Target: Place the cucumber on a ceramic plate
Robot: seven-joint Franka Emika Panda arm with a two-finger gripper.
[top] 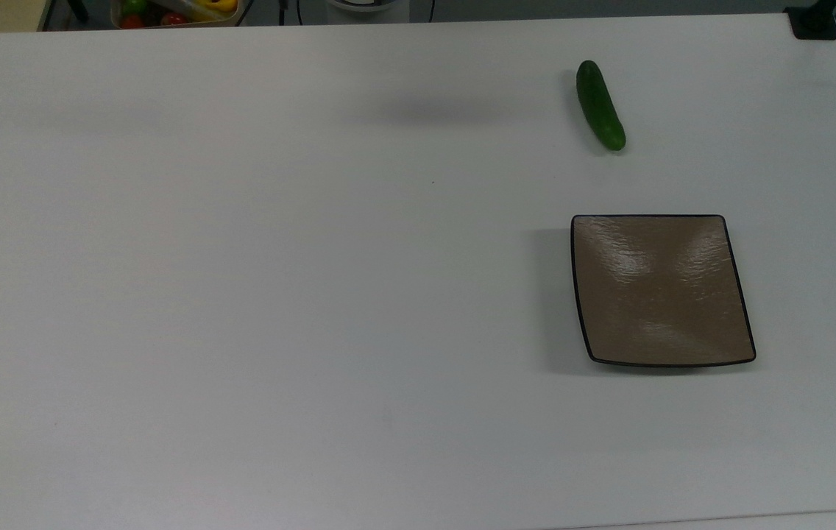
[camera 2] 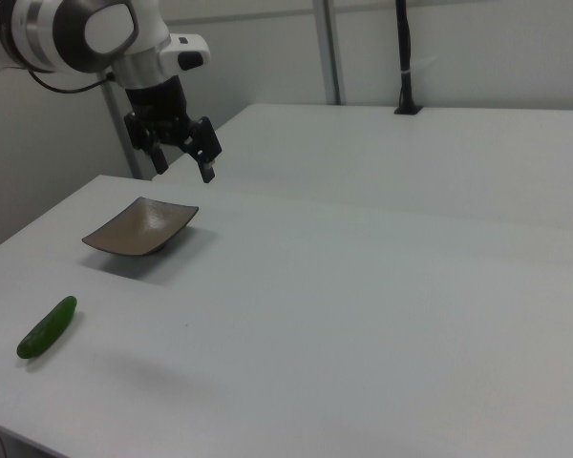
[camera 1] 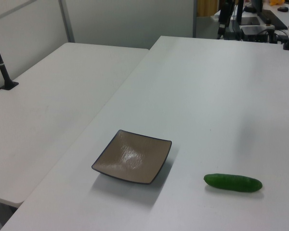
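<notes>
1. So the cucumber (top: 600,105) lies flat on the white table (top: 241,294), right of centre in the top view, apart from the plate (top: 661,288), which sits nearer in that same view with bare table between them.
2. Nothing rests on the plate, so the task looks unstarted; the layout reads as a start position, with both things clear of each other and open to reach from above.
3. In the left view the cucumber lies to the right of the plate, its long side across the view.
4. In the right view the gripper (camera 2: 183,148) hangs high above the table, nearer the camera than the plate and well away from the cucumber, pointing down at a slight tilt.
5. Its fingers stand apart, holding nothing.
6. Next, the arm would likely swing over the cucumber and descend across its narrow width.
</notes>
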